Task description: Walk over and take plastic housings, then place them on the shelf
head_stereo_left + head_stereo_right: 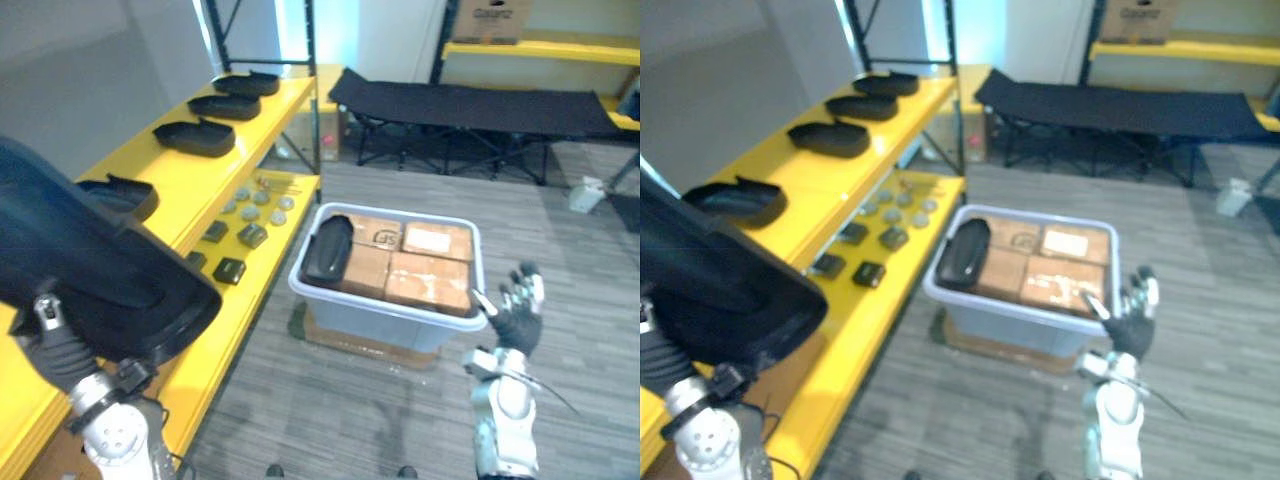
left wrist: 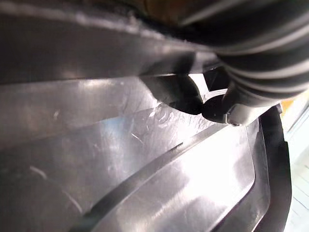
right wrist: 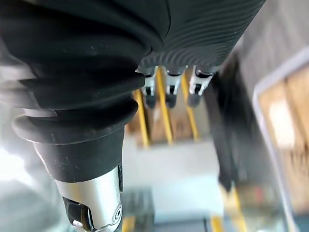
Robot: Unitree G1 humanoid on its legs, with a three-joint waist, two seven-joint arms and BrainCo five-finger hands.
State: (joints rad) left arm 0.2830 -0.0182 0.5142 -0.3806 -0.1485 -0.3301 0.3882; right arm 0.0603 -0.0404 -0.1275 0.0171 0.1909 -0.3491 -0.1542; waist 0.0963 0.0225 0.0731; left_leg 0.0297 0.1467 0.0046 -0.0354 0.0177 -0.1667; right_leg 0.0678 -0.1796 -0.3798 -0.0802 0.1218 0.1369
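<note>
The yellow shelf [image 1: 197, 178] is running along the robot's left, its upper tier taking housings in a row, presumably so that each lies flat with room beside it; the black cot [image 1: 470, 105] is standing well behind, playing no part; the carried housing [image 1: 100, 260], large and black, is being held high over the shelf's near end with the left hand [image 1: 55, 345] under it, likely bound for the free stretch of the upper tier; it is blocking much of that near end, and the frame is cutting off its left side; the grey bin [image 1: 380, 312] is sitting on the floor just beside the shelf; three placed housings [image 1: 195, 137] are lying further along the upper tier, and a nearer housing [image 1: 735, 200] is partly hiding behind the carried one in the left eye view; one bin housing [image 1: 328, 248] is leaning in the bin's left end beside the cardboard boxes [image 1: 425, 280], waiting to be taken; the right hand [image 1: 517, 310] is hanging by the bin's near right corner, spread and holding nothing; how the left hand is gripping cannot be told, its wrist view giving mostly glossy inner plastic; the small parts [image 1: 240, 235] on the lower tier are too small to identify.
</note>
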